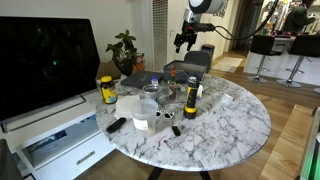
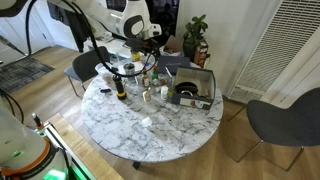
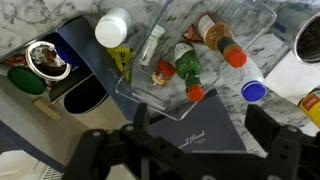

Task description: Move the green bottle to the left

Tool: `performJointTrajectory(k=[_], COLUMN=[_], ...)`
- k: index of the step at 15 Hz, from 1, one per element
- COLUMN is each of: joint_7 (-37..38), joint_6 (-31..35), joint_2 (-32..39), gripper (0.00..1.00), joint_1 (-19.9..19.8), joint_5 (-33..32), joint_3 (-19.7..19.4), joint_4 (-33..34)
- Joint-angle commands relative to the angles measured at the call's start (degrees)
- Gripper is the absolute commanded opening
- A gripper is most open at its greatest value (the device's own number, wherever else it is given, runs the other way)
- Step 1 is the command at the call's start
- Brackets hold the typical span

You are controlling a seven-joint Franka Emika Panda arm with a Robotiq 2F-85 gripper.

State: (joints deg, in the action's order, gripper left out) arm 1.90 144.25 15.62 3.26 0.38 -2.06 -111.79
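Note:
The green bottle (image 3: 187, 66) with a red cap stands upright in a clear plastic tray (image 3: 135, 92), among an orange-red bottle (image 3: 214, 36) and a clear tube (image 3: 150, 45). My gripper (image 3: 200, 126) is open and empty. It hangs well above the table, over a dark blue book (image 3: 190, 130) beside the tray, a little short of the green bottle. In both exterior views the gripper (image 1: 183, 40) (image 2: 150, 42) is high over the far side of the round marble table (image 1: 235, 125). I can pick out the green bottle in the exterior views.
A white-capped bottle (image 3: 112, 27) and a blue-capped bottle (image 3: 255, 90) stand by the tray. A yellow jar (image 1: 107, 90), a black and yellow flashlight, a clear cup (image 1: 141, 112) and a black box (image 2: 190, 90) stand on the table. Chairs surround it.

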Motion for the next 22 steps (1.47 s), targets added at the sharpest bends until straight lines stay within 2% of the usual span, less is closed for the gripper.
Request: performJointTrajectory(k=[1,16,18,20,21,22], joint_7=[-1.1,-2.8,-3.4,-4.2,-3.9,-4.1], joint_6=[-2.3,-15.7,-16.9,-18.1,-18.7,-19.3], joint_2=[2.1,19.0,20.7,22.3,23.0,23.6], gripper=[1.00,1.00,0.91,0.90,0.78,0.76], joint_1=[-1.1,-2.8,-3.1,-3.3,-3.2,-3.2], joint_5=[0.6,1.8,2.3,2.7,2.8,2.8], joint_3=[1.4,2.8,3.3,3.7,3.6,3.7], joint_4=[2.6,22.3,24.4,26.3,27.3,28.0])
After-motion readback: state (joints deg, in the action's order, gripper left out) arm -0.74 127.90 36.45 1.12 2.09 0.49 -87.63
